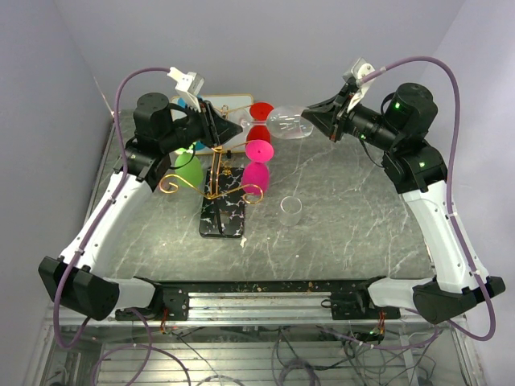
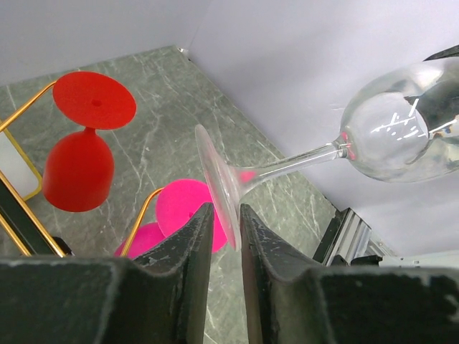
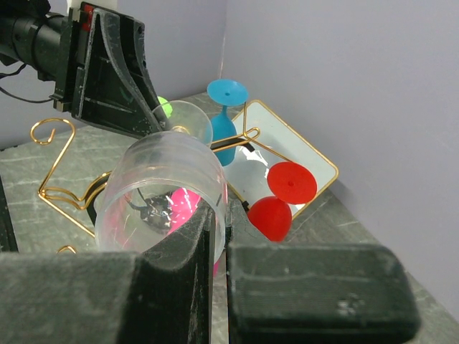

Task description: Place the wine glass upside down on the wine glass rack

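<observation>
Midair, wine glass [image 2: 393,130] foot edge between left jaws

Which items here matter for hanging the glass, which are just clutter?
Job: clear wine glass, wine glass rack, left tool, right tool.
Clutter: pink glass, green glass, red glass, blue glass, tumbler, white tray.

Top cam sits high behind both arm bases, looking down over the whole table [image 1: 354,217] and rack [image 1: 223,213] from fairly far off. Left wrist cam peers past the left gripper [image 2: 225,215], tight on the wine glass [image 2: 401,129] foot, and right wrist cam looks past the right gripper [image 3: 219,215] from the bowl end, facing back the other way. All three share that glass and the red glass [image 2: 79,168].
</observation>
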You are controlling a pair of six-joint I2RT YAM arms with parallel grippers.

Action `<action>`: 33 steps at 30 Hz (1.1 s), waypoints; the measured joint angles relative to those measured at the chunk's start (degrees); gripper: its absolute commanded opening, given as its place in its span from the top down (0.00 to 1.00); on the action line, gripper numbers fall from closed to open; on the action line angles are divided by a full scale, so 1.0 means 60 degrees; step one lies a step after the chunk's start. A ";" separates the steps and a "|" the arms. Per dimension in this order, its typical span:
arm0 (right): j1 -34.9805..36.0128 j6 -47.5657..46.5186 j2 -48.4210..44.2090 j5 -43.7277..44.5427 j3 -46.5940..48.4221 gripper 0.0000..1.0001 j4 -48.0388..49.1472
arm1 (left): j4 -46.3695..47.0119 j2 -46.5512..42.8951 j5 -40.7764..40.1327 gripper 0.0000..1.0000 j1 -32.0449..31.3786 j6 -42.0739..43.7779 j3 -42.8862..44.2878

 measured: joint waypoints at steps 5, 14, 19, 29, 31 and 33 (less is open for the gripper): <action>-0.0004 0.0000 -0.0018 -0.0029 -0.0076 1.00 0.0106 | 0.0146 0.0029 0.0102 0.80 0.0000 -0.0138 0.0000; 0.0000 -0.0073 -0.0157 -0.0036 -0.0331 0.94 0.0313 | 0.0463 0.0055 0.0153 0.93 0.0004 -0.0452 -0.0076; 0.0047 -0.0244 -0.0291 -0.0018 -0.0477 0.78 0.0259 | 0.0554 -0.0018 -0.0025 0.93 0.0000 -0.0474 -0.0200; 0.0051 -0.0659 -0.0619 0.0350 -0.0477 0.53 0.0204 | 0.0120 -0.0164 -0.0645 0.93 0.0076 0.0036 -0.0200; 0.0051 -0.0721 -0.0645 0.0444 -0.0477 0.51 0.0164 | -0.0015 -0.0197 -0.0772 0.93 0.0091 0.0146 -0.0200; 0.0051 -0.0780 -0.0656 0.0532 -0.0477 0.50 0.0149 | -0.0117 -0.0222 -0.0914 0.93 0.0109 0.0270 -0.0200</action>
